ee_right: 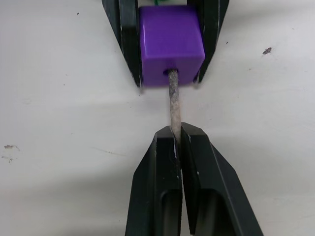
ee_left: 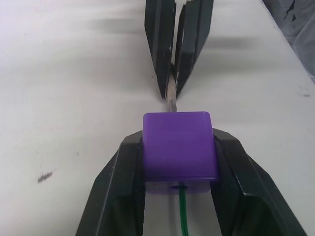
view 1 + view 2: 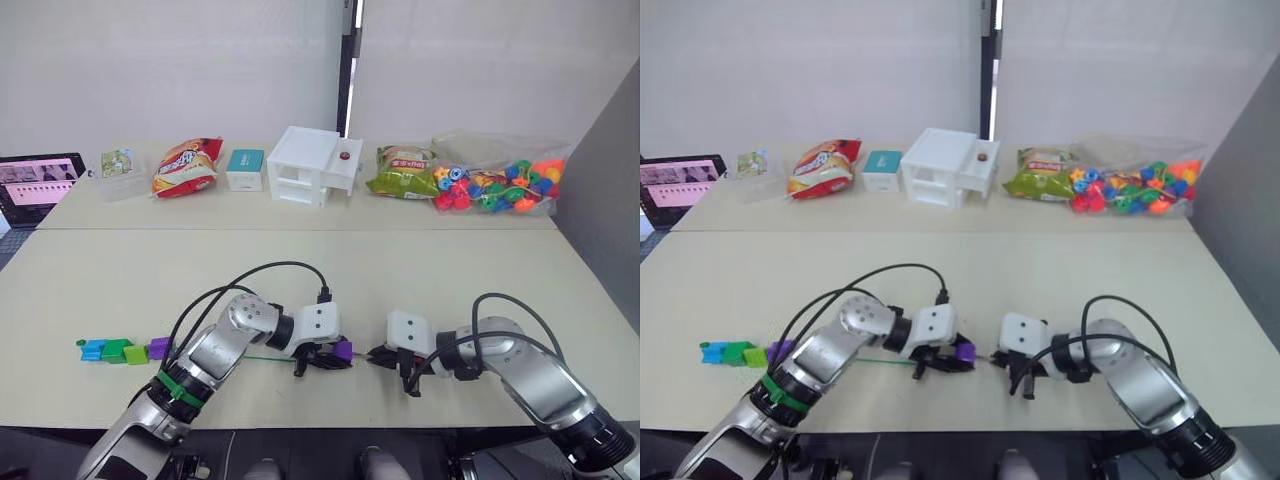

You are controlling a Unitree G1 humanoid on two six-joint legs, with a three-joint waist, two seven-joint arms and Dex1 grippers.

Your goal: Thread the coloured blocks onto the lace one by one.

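My left gripper point(image 2: 179, 147) is shut on a purple block point(image 2: 179, 147) low over the table's front middle point(image 3: 343, 350). The green lace point(image 2: 183, 214) enters the block's near hole and its stiff pale tip point(image 1: 173, 101) comes out the far hole. My right gripper point(image 1: 178, 140) is shut on that tip, a short way from the block point(image 1: 170, 43). Along the lace to the left lie a second purple block point(image 3: 158, 347), a light green block point(image 3: 136, 354), a dark green block point(image 3: 116, 349) and a blue block point(image 3: 94, 350), close together.
Along the table's far side stand a white box point(image 3: 312, 165), snack bags point(image 3: 186, 165), a small teal box point(image 3: 245, 168), a clear tub point(image 3: 120, 172) and a bag of multicoloured beads point(image 3: 500, 185). A laptop point(image 3: 38, 185) sits at the far left.
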